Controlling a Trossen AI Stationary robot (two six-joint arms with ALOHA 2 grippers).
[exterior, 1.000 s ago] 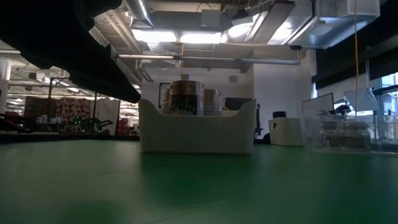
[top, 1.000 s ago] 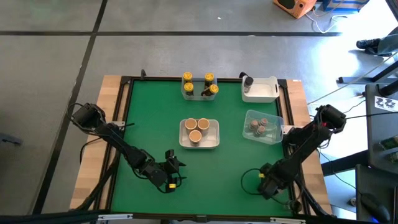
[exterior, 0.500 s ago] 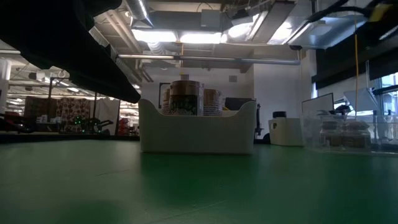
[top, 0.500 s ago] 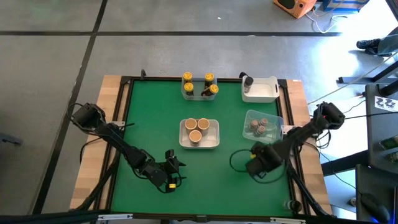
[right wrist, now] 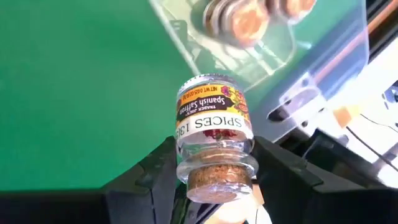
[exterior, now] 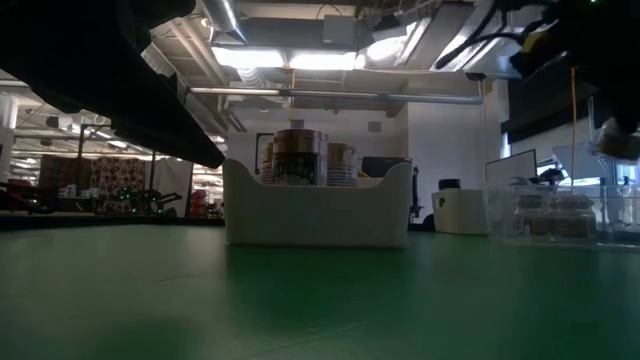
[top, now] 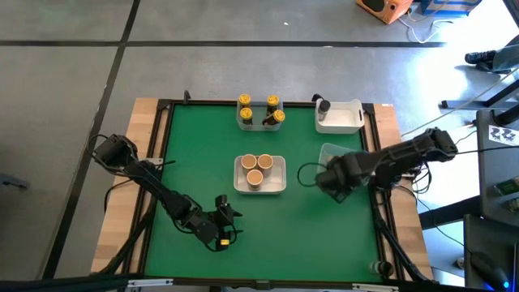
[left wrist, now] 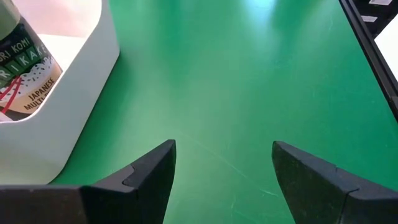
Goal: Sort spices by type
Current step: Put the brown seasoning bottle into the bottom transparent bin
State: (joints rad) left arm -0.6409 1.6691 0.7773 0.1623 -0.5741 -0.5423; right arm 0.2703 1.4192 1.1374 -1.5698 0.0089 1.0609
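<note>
My right gripper (right wrist: pixel 217 180) is shut on a small glass jar labelled Spanish Saffron (right wrist: pixel 213 127) with a cork stopper. In the high view, this gripper (top: pixel 331 179) hovers at the near-left side of the clear tub (top: pixel 350 154). Brown-capped jars (right wrist: pixel 249 15) stand in that tub. Tan-capped jars (top: pixel 258 165) stand in the white centre tub (top: pixel 279 180). Yellow-capped jars (top: pixel 261 112) stand in the far tub, and a dark-capped one (top: pixel 323 105) in the white far-right tub. My left gripper (left wrist: pixel 224 162) is open, low over the table near the centre tub (left wrist: pixel 74 99), touching nothing. My right gripper pinches the saffron jar between its two fingers (right wrist: pixel 152 177), one on each side of the glass just above the cork (right wrist: pixel 217 176). The cork end points back toward the wrist and the base points outward. The jar is lifted clear of the table.
The four tubs fill the table's middle and far part. Bare green mat (top: pixel 284 235) lies along the near edge between the arms. The black table frame and wooden border (top: pixel 388 130) run beside the clear tub. In the low view the right arm (exterior: pixel 570 40) hangs at upper right.
My right gripper has swung from the near-right corner of the table toward the far edge and somewhat leftward, ending over the clear tub's near-left side. In the low view it has come into sight at upper right. The left arm has kept still.
</note>
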